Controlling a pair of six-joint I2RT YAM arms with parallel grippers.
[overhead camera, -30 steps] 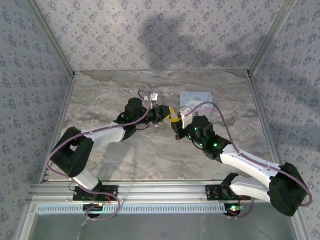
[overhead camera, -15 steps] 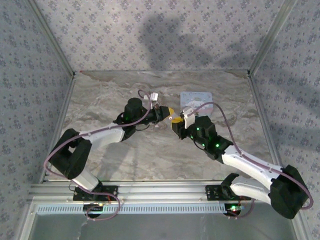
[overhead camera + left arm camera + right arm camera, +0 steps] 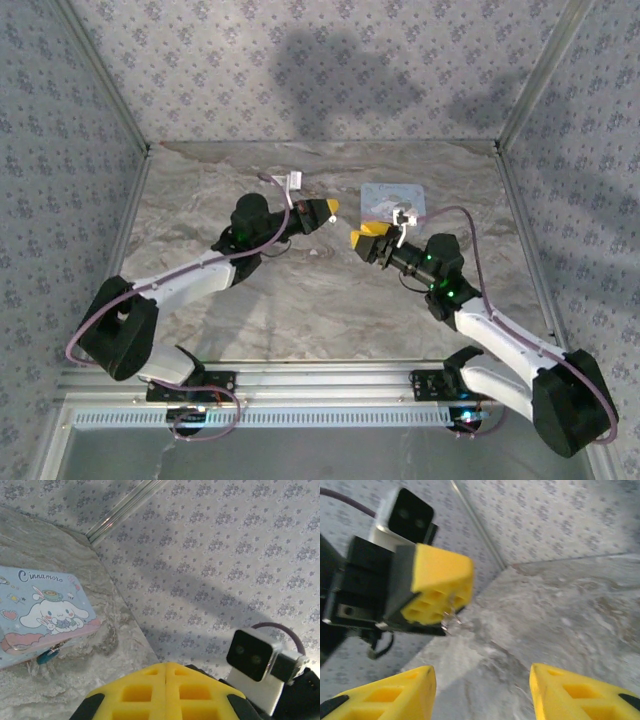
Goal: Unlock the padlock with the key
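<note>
The padlock is a tiny blue body with a silvery ring, lying on the table against the near edge of the cartoon tin. My left gripper is shut, its yellow pads pressed together. In the right wrist view a small silvery key hangs from the left gripper. My right gripper is open and holds nothing, facing the left one across a gap of bare table. From above, the left gripper and right gripper hover apart, just left of the tin.
Patterned walls enclose the marble table on three sides, with metal corner posts. The right arm's wrist camera sits close in front of the left gripper. Cables loop over both arms.
The two grippers, almost touching a second ago, have drawn apart. The left one moved back and up; the right arm swung to the right and its gripper now sits beside the tin.
</note>
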